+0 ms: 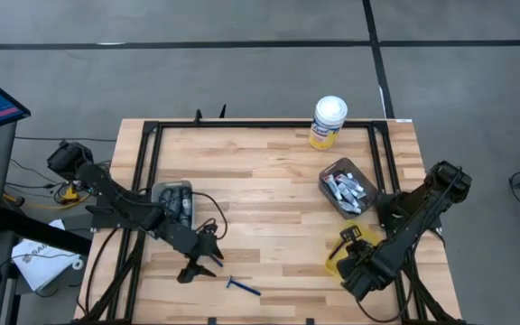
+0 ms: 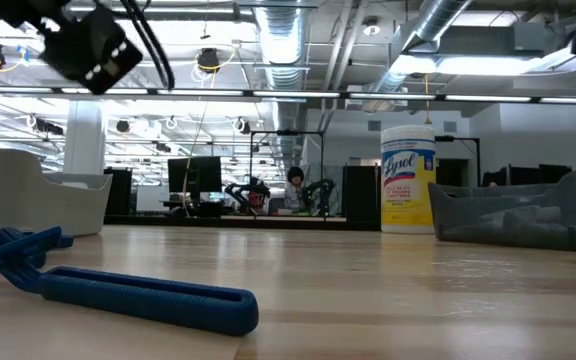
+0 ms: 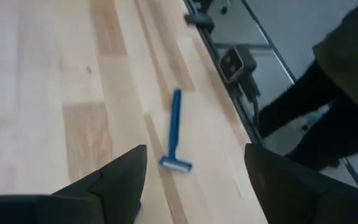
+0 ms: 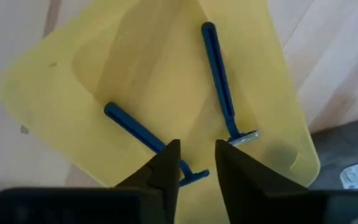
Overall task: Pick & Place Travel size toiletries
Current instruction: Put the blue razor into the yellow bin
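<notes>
Two blue razors lie flat on your desk near its front edge | left pincer hovers just beside them, fingers spread, empty | right pincer slightly parted over yellow tray holding two razors.

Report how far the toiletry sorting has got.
Done: two blue razors lie in the yellow bin. In hand: nothing; the right gripper hangs slightly open above them, and the left gripper hangs open over two loose razors on the table. Left: those razors, and seemingly the items in the grey bin.
</notes>
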Action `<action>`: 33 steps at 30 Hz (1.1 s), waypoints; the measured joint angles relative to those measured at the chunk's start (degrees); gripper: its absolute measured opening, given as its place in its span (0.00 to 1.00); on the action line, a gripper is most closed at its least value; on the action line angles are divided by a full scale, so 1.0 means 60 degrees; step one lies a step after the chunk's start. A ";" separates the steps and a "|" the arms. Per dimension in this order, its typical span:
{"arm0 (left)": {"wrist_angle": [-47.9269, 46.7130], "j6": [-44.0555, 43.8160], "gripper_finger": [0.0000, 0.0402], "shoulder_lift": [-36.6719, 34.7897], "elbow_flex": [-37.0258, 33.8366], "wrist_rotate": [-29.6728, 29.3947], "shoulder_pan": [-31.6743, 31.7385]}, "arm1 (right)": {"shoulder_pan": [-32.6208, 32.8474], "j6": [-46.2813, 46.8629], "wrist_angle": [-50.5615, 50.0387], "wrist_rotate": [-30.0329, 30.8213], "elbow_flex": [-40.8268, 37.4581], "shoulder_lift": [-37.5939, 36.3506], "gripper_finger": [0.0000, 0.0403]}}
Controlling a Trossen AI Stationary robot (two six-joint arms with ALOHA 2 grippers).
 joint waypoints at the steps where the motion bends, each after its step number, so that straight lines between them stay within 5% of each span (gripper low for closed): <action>1: -0.0047 0.0001 0.67 0.0114 0.0000 0.0102 0.0001 | -0.0026 0.0143 -0.0003 -0.0009 0.0000 0.0000 0.25; 12: -0.0613 0.1293 0.67 0.1819 0.0000 0.0737 0.0003 | -0.0305 0.1382 0.0366 0.0109 0.0004 0.0000 0.46; 24: -0.0562 0.1898 0.66 0.3297 0.0025 -0.0468 0.0125 | -0.0485 0.2452 0.1052 0.0127 0.0007 0.0000 0.48; 28: -0.0578 0.2224 0.56 0.3489 0.0029 -0.0548 0.0107 | -0.0485 0.2575 0.1076 0.0130 0.0007 0.0000 0.46; 33: -0.0620 0.2214 0.30 0.3543 0.0029 -0.0822 0.0118 | -0.0485 0.2956 0.1075 0.0130 0.0007 0.0000 0.43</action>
